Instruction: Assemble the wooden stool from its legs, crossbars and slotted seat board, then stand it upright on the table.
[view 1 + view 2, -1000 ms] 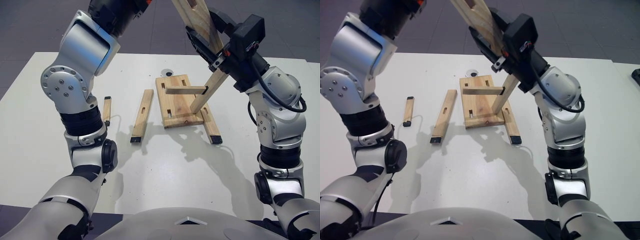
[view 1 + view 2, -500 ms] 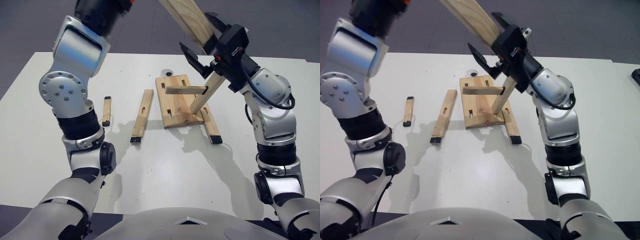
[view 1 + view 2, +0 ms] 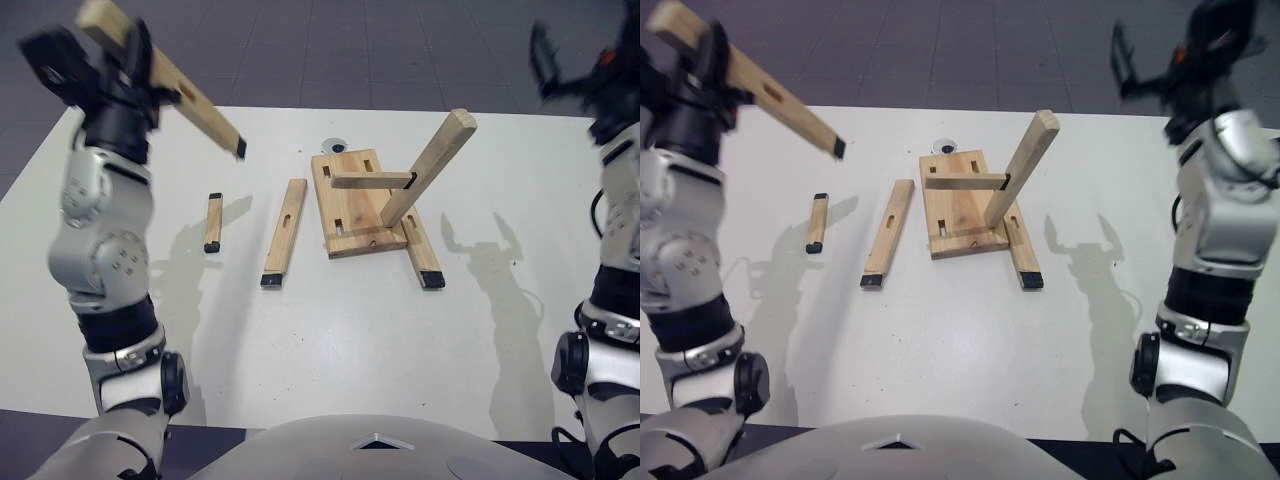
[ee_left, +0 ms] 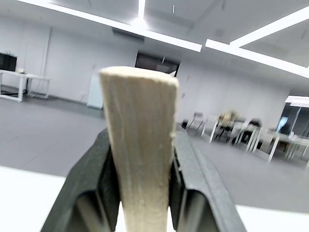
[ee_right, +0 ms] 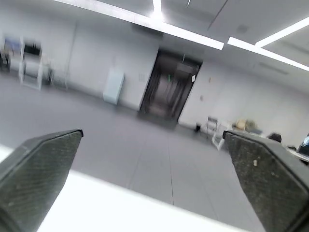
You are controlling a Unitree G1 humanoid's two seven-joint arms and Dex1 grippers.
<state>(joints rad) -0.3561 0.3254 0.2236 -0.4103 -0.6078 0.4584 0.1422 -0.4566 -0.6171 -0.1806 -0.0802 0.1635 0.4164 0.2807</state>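
- The table (image 3: 330, 340) holds every part except the one I'm carrying, and the stool is only partly built. I judge this to be the leg-fitting step.
- The seat board (image 3: 348, 205) lies flat in the middle of the table with its slots facing up.
- My left claw (image 4: 142, 145) is clamped around one end of a leg (image 3: 195, 100). I hold it high over the table's far left side, and its black-capped end slants down toward the board.
- A second leg (image 3: 428, 165) stands with its foot at the board's near right corner. It leans to the right rather than standing straight.
- A third leg (image 3: 285, 230) lies flat just left of the board.
- A fourth leg (image 3: 424, 258) lies right against the board's right edge.
- One crossbar (image 3: 370, 181) sticks out sideways from the standing leg, over the board.
- A shorter crossbar (image 3: 213, 222) lies farther left, well apart from the board.
- My right claw (image 5: 153, 137) is raised over the table's far right side. Its fingers are spread wide and hold nothing.
- For the next move, I think I must turn the carried leg so its black-capped end points straight down. Then I bring it over a free slot and press it in.
- While I press, the empty claw could steady the board or the leaning leg.
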